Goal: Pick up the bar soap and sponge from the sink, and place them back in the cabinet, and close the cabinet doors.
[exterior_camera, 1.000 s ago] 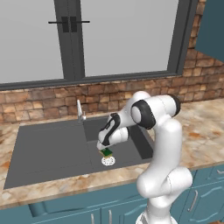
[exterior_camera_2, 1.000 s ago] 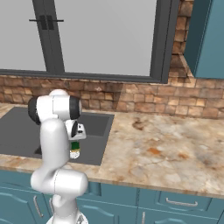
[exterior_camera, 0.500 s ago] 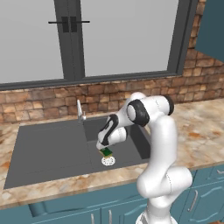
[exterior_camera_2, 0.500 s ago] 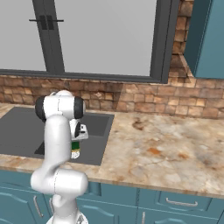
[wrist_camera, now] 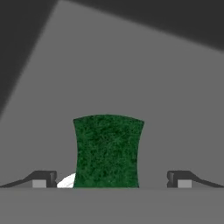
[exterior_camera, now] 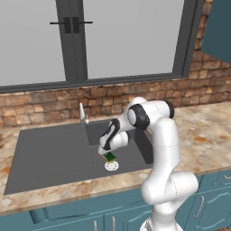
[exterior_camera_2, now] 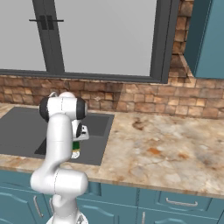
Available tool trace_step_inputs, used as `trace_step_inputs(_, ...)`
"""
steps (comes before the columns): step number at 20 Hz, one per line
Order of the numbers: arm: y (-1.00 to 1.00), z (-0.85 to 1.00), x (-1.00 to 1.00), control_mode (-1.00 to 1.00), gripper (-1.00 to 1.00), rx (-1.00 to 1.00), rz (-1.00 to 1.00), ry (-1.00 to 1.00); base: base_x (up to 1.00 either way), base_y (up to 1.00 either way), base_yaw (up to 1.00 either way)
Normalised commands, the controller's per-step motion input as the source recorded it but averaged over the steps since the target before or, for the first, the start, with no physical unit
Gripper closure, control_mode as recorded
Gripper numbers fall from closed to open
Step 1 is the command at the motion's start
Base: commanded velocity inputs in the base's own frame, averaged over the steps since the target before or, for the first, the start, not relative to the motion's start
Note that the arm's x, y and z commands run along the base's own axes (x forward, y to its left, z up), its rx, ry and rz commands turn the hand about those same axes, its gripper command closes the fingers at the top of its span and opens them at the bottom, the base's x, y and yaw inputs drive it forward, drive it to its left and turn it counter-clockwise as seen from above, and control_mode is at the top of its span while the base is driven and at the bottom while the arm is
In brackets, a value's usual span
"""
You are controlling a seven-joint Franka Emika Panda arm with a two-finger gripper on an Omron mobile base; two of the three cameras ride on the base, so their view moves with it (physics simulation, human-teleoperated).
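Note:
The sponge [exterior_camera: 108, 156] lies dark green face up on the floor of the dark grey sink [exterior_camera: 49, 153], right beside the white round drain [exterior_camera: 112, 166]. My gripper [exterior_camera: 107, 152] hangs straight over it, low inside the basin. In the hand view the sponge [wrist_camera: 108, 151] sits between the two fingertips [wrist_camera: 43, 179], with a clear gap on each side, so the gripper [wrist_camera: 111, 180] is open. A sliver of the drain [wrist_camera: 68, 181] shows beside the sponge. From the right, the sponge [exterior_camera_2: 75, 145] peeks out behind my arm. The bar soap is out of view.
The silver faucet [exterior_camera: 82, 113] stands at the sink's back rim, left of my arm. Marble counter [exterior_camera_2: 157, 148] stretches to the right of the sink [exterior_camera_2: 17, 131]. A teal cabinet [exterior_camera_2: 208, 39] hangs at the upper right against the brick wall.
My elbow has swung slightly left and the hand has settled a little lower over the sponge. The sponge has stayed by the drain.

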Motion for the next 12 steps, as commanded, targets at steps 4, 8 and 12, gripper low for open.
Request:
trace_step_inputs(4,0.13,-0.11,0.05,-1.00,-1.00,0.00,0.00,0.04,0.00,0.00,0.00)
trace_step_inputs(8,0.07,-0.09,0.03,-1.00,-1.00,0.00,0.00,0.04,0.00,0.00,0.00)
trace_step_inputs(12,0.03,-0.15,0.05,-1.00,-1.00,0.00,0.00,0.03,0.00,0.00,0.00)
